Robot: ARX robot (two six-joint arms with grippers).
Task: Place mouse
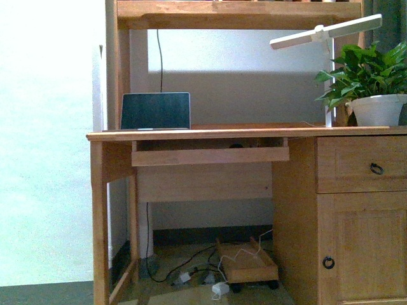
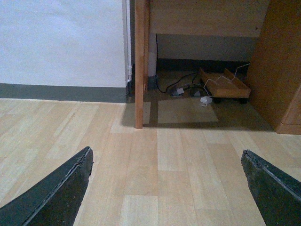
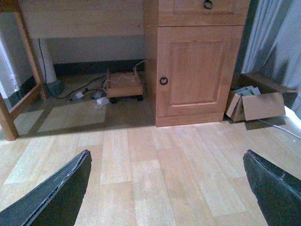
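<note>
Left fingers (image 2: 56,193), right fingers (image 3: 56,193) wide open over the floor (image 2: 178,155), the mouse (image 1: 236,145) well apart on the counter's (image 1: 222,133) tray (image 1: 210,155)

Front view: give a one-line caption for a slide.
Wooden desk with laptop, pulled-out keyboard tray, potted plant and white lamp.

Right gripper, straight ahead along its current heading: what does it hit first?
Probably the bare wood floor just ahead of the open right gripper, short of the cabinet door. Depth is unclear; nothing else sits in that line.
</note>
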